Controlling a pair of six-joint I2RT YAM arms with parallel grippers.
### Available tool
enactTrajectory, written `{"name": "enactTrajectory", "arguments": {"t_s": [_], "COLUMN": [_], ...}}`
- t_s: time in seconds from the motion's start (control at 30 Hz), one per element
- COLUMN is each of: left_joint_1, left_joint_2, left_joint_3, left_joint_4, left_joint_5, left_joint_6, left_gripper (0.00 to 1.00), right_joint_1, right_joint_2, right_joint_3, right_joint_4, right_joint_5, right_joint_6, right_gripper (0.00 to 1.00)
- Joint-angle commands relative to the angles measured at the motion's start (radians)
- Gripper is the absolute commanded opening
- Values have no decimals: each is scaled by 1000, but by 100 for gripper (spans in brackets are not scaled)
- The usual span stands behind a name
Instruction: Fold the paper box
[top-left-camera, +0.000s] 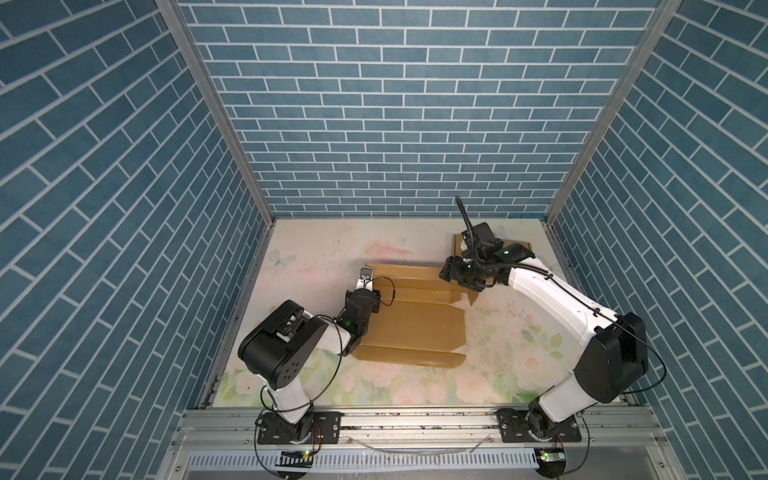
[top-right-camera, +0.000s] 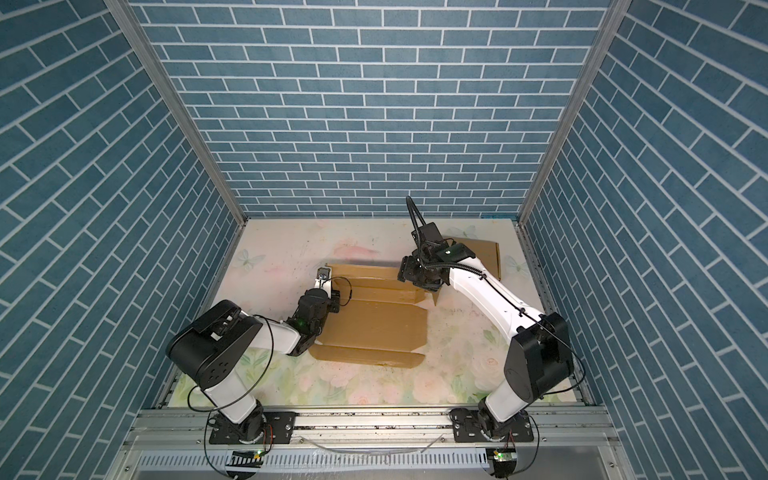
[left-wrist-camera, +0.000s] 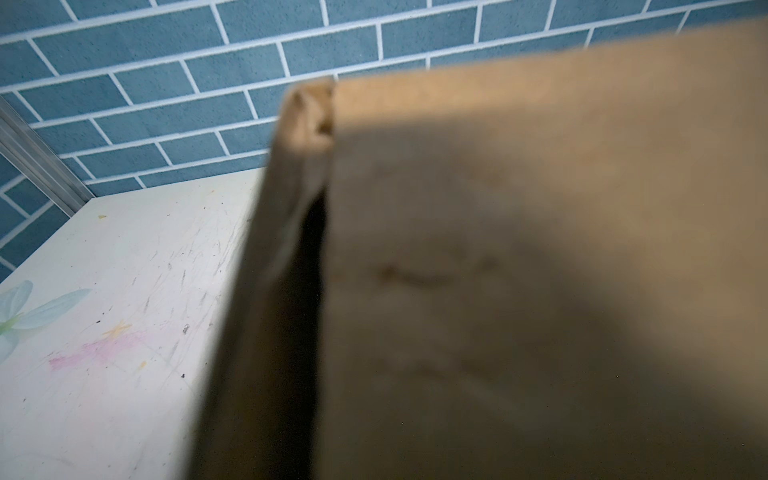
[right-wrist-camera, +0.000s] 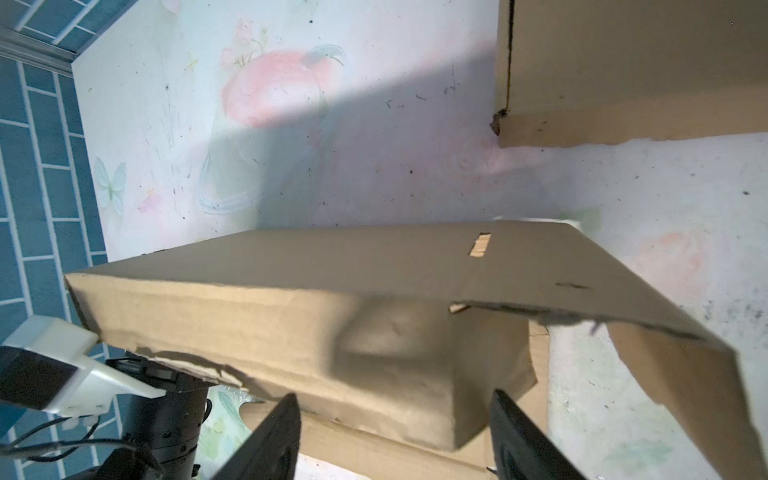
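Paper box (top-left-camera: 415, 324): a brown cardboard blank, lying on the floral worktop (top-left-camera: 519, 332) at mid-depth, between the two arms. Nearest the arm bases its narrow front flap (top-left-camera: 407, 357) lies flat, and so does the broad main panel (top-right-camera: 374, 328) behind it. Further back the sheet is creased into steps. The far panel (right-wrist-camera: 332, 266) stands raised off the surface, with a small slot (right-wrist-camera: 480, 245) cut near one end.

Left end effector (top-left-camera: 365, 275): at the far left corner of the box, clenched. Its wrist view is filled with blurred cardboard and shows no fingers. It is judged to be pinching the left edge of the raised panel.

Right end effector (top-left-camera: 444, 272): at the far right end of that panel, released. Its fingers (right-wrist-camera: 270, 436) are spread, with nothing gripped between them.

Handling, as judged: light, thin board, stiff across a panel and yielding along the creases. Edges look frayed, so hard pinching or twisting could rip it. With nothing weighing it down, it may slide on the smooth surface. It is best taken by a free flap edge close to a crease, with the opposite end held.

Beyond, by the far right corner, a second cardboard piece (top-left-camera: 519, 249) lies apart from the box. A blue brick-pattern wall (top-left-camera: 395, 124) stands behind.

Markings: no brand, label or legible writing found on any item.
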Motion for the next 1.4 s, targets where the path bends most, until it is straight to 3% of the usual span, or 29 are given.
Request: {"name": "enactTrajectory", "arguments": {"t_s": [0.0,0.23,0.37,0.5,0.6,0.7,0.8,1.03,1.1,1.37], "left_joint_1": [-9,-9,-9,-9,-9,-8,-6,5,7,51], "left_joint_2": [23,26,23,21,29,37,42,24,22,17], "left_joint_3": [-14,-16,-15,-14,-8,1,14,45,57,123], "left_joint_4": [5,3,0,-11,-16,-19,-36,-125,-157,-313], "left_joint_5": [-8,-7,-17,-23,-20,-15,-4,30,28,65], "left_joint_6": [18,17,19,24,27,29,31,22,18,-57], "left_gripper": [0,0,0,0,0,0,0,0,0,0], "right_joint_1": [-7,-33,-75,-160,-263,-367,-386,-384,-379,-303], "right_joint_2": [19,24,-10,-95,-163,-187,-165,25,52,12], "right_joint_3": [-12,-60,-73,-41,-22,-41,-75,-103,-116,-238], "right_joint_4": [83,168,159,83,-6,-37,68,247,272,295], "right_joint_5": [-81,-182,-218,-282,-247,-37,98,81,14,-123], "right_joint_6": [51,71,31,-109,-252,-415,-550,-754,-801,-984], "right_gripper": [71,54,54,61,63,60,58,56,56,54]}}
